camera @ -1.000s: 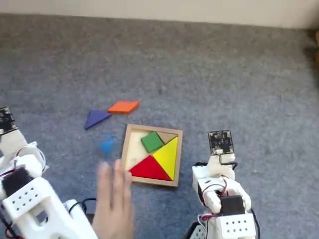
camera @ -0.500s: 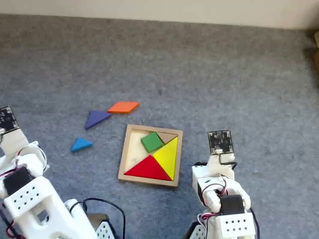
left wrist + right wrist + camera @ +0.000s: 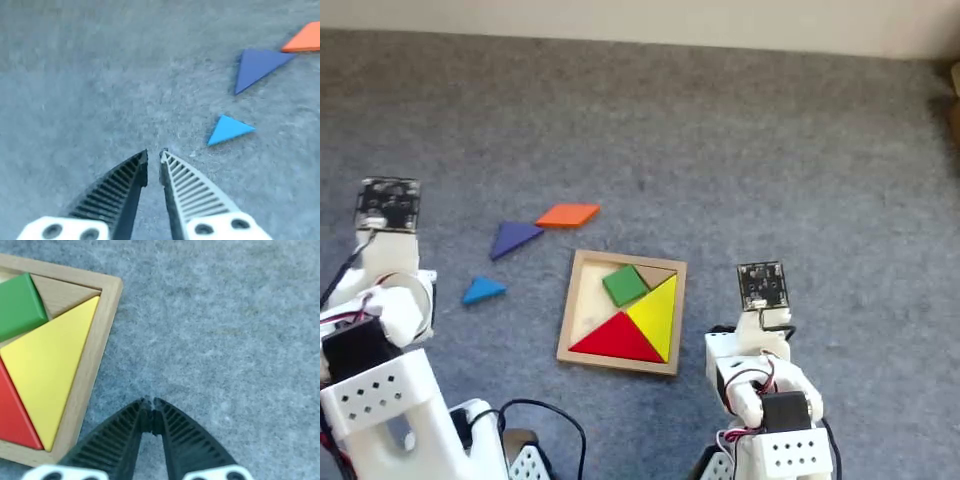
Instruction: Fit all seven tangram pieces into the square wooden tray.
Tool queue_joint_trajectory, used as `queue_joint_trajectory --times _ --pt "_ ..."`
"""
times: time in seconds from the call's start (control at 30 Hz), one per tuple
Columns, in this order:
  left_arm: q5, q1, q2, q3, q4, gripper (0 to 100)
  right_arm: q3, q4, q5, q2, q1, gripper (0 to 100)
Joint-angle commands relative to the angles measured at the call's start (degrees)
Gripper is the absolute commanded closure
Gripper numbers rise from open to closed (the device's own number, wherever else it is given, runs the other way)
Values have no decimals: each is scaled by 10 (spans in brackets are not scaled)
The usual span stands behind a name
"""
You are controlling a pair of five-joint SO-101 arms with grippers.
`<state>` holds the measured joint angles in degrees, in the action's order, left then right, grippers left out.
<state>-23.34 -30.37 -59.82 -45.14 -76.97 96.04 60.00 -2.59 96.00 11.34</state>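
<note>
My left tool (image 3: 153,152) hangs over bare counter (image 3: 740,150), its fingers drawn in to a thin slit and holding nothing. Near its tips lies the light blue triangle (image 3: 229,129), with the dark blue triangle (image 3: 257,66) and the orange piece (image 3: 303,42) farther out. From the high view, these three sit loose on the counter beside the tray (image 3: 625,260), the orange piece touching the dark blue triangle's tip.

My right tool (image 3: 151,405) is pinched to, tips touching and gripping nothing, over the counter just off the tray's outer rim (image 3: 90,365).

Inside the tray I see the green square (image 3: 624,284), a tan triangle (image 3: 655,273), the yellow triangle (image 3: 656,312) and the red triangle (image 3: 617,338). The tray floor nearest the loose pieces is bare wood.
</note>
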Motion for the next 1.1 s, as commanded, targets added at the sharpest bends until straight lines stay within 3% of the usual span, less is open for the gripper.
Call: queue_joint_trajectory --times 0.0,0.2,0.47,0.83,1.07 --pt "-43 31 36 78 -42 918 85 3 3 6 4 980" --pt "-129 46 218 204 -99 812 85 3 3 6 4 980" --pt "-351 51 375 262 -97 779 85 3 3 6 4 980" --pt "-395 138 514 262 -93 780 85 3 3 6 4 980" --pt "-392 153 611 257 -8 780 85 3 3 6 4 980"
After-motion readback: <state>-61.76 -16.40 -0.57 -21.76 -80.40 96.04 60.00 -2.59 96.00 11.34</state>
